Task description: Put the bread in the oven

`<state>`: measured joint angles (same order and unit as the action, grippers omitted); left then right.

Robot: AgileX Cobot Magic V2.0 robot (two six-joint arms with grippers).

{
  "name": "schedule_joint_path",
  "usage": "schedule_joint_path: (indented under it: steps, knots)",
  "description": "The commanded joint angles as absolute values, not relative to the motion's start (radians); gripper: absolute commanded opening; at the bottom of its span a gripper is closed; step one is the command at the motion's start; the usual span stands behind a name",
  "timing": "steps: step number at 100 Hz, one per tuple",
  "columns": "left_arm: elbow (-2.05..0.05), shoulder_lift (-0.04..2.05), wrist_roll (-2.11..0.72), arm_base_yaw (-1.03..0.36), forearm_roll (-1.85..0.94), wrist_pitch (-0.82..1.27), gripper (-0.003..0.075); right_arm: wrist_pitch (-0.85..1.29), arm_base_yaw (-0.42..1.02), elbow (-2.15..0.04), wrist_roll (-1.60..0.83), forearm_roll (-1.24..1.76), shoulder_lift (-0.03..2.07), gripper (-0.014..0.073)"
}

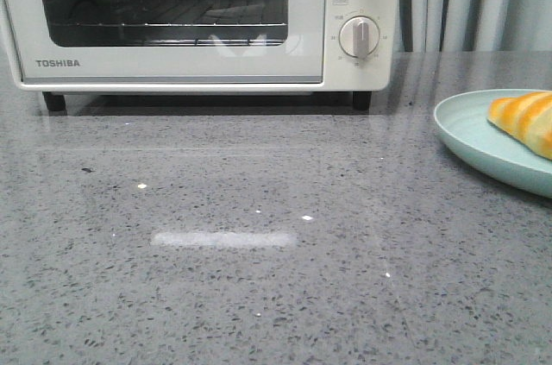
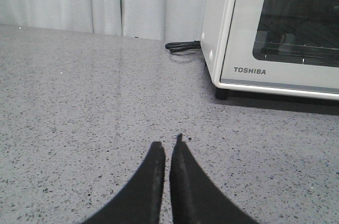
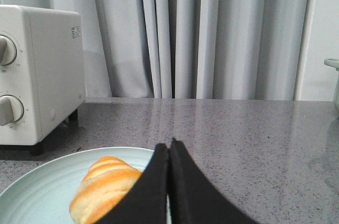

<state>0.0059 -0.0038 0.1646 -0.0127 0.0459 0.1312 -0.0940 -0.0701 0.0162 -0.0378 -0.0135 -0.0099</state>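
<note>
Black fingers pressed together on both grippers — left gripper, right gripper — holding nothing.

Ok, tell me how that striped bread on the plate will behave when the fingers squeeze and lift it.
The bread has a glossy top, so it may be slippery. Its rounded, ridged shape suggests gripping across the middle. Lying flat on the plate, it probably won't roll. Whether it squashes can't be told.

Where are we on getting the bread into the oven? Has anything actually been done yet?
Nothing looks done yet. The oven door is closed and its rack shows no bread. The bread lies on the light blue plate to the oven's right. Nothing is in hand: the left end effector is shut over bare countertop, and the right end effector is shut above the plate. Left: open the door, grasp the bread, place it inside.
</note>
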Motion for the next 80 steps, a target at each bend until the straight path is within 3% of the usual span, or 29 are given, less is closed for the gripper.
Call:
schedule_joint_path:
  steps: [1, 80]
  knots:
    - [0.029, -0.036, 0.167, -0.008, 0.039, 0.052, -0.0020, -0.170, -0.077, 0.025, -0.043, -0.012, -0.035, -0.0073]
    - [0.029, -0.036, 0.167, -0.008, 0.028, -0.014, -0.0020, -0.170, -0.077, 0.025, -0.043, -0.012, -0.035, -0.0073]
